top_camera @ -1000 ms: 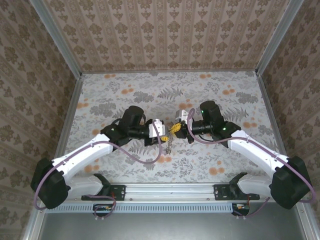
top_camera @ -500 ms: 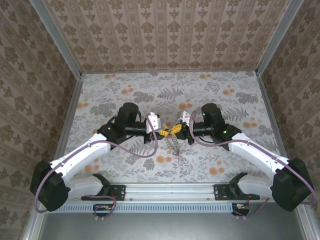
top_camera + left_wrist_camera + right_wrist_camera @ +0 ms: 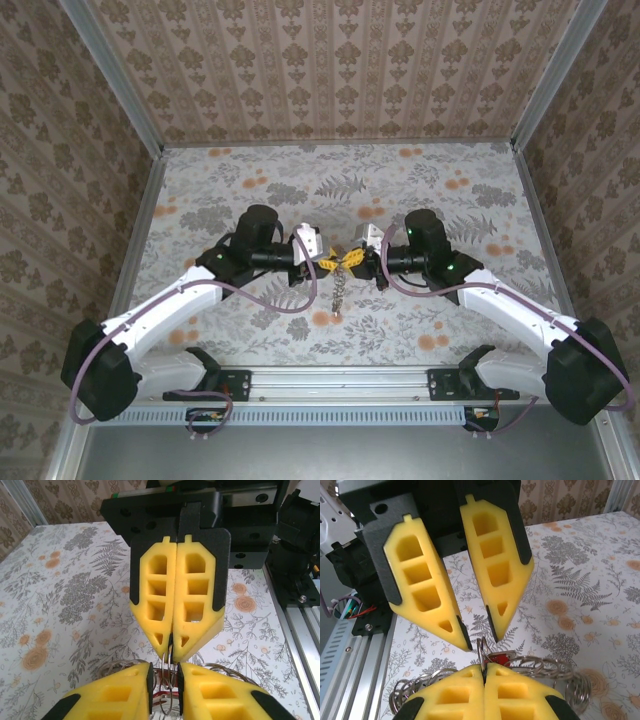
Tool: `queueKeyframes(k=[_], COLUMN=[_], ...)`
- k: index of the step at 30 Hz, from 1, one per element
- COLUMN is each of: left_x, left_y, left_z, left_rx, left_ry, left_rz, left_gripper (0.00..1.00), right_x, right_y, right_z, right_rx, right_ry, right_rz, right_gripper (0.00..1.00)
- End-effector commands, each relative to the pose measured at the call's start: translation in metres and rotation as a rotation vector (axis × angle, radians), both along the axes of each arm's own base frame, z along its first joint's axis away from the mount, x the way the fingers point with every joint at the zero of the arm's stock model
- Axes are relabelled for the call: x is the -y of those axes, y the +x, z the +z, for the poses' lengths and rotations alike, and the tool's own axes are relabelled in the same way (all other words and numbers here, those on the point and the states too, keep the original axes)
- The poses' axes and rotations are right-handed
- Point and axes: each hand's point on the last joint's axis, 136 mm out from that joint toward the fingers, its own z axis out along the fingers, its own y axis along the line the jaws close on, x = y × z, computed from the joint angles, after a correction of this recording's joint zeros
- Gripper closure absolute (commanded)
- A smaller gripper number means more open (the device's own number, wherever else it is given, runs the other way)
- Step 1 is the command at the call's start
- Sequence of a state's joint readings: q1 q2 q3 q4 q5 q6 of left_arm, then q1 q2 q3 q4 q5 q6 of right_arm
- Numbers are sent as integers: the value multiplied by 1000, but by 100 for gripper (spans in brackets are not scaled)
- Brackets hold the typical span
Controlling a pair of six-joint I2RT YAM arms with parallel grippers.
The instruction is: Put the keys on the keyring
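The keyring (image 3: pixel 338 295) is a grey chain of metal rings hanging between the two grippers above the table. My right gripper (image 3: pixel 484 672) is shut on one thin ring of it, and it also shows from the front (image 3: pixel 171 650) in the left wrist view. My left gripper (image 3: pixel 165 680) stands open, and that same ring rises in the gap between its fingers without visibly touching the pads. From the right wrist it appears with its tips apart (image 3: pixel 481 640). The key's red head (image 3: pixel 501 658) lies just behind the ring, among the loops.
The floral table (image 3: pixel 450 190) is walled on three sides by patterned panels. A metal rail (image 3: pixel 340 380) with the arm bases runs along the near edge. More loops of the chain (image 3: pixel 555 667) spread to both sides below the grippers.
The left gripper has risen slightly beside the right gripper's tips. The chain has swung and now hangs straighter and lower beneath them.
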State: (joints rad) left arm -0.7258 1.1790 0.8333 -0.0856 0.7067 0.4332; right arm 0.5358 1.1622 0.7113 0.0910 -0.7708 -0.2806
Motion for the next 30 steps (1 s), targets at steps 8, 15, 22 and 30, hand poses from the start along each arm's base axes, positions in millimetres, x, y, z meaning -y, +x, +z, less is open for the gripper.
queueKeyframes(k=[8,15,22,30], left_x=[-1,-2,-8,2], left_y=[10,6,4,-2], left_z=[0,5,1,-5], left_rx=[-11,14,72,110], left_ry=[-4,4,109,207], left_rz=[50,14,12,-37], left_gripper=[84,100,100,100], right_x=[-1,2,21,11], right_y=[-4,-11,-12,-4], right_z=[20,5,-10,-4], right_rx=[78,102,207,243], right_ry=[59,-40,-275,-291], right_rz=[19,58,71,80], right_gripper=[100,96,70,64])
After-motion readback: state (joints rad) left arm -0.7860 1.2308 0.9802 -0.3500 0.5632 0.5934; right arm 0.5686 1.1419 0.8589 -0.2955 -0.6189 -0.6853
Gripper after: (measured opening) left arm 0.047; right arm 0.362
